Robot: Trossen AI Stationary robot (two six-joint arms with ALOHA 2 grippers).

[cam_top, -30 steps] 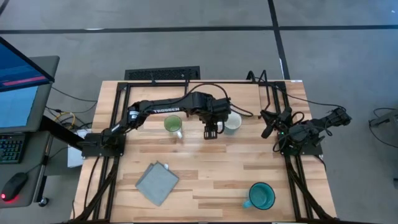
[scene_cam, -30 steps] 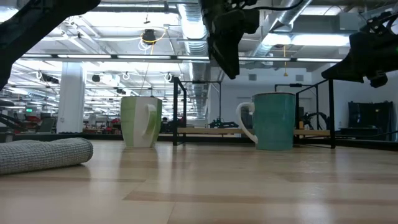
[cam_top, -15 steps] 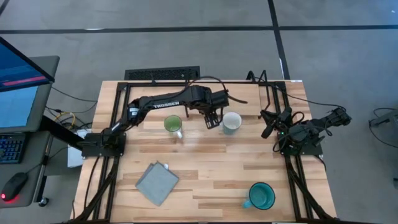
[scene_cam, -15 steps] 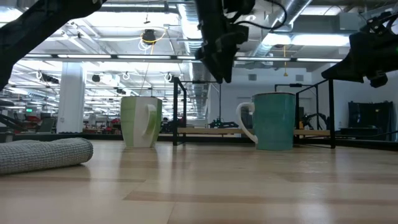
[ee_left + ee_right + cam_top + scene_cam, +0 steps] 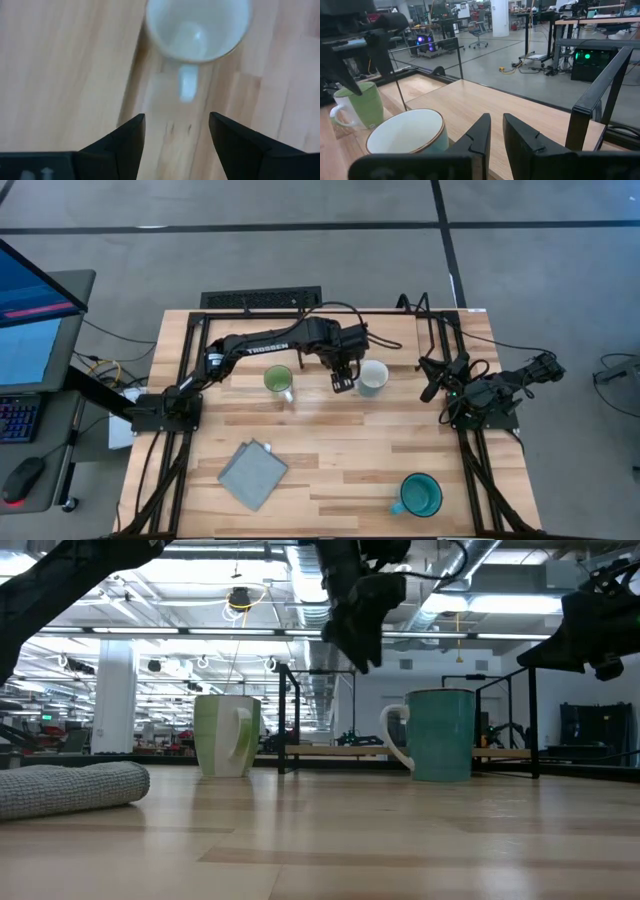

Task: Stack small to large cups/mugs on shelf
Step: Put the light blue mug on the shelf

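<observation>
White mug [image 5: 373,377] and green mug [image 5: 278,380] upright mid-table; teal mug [image 5: 420,495] near front edge.

The left gripper [image 5: 176,131] hangs above bare light-wood planks [image 5: 65,75], its two dark fingers [image 5: 125,142] spread wide apart with nothing between them. Beyond the fingertips sits the white mug [image 5: 197,27], seen from straight overhead — its pale inside open to the camera and empty. Its handle [image 5: 188,82] points back toward the gap between the fingers but stops short of them — mug and gripper are apart, not touching.
</observation>
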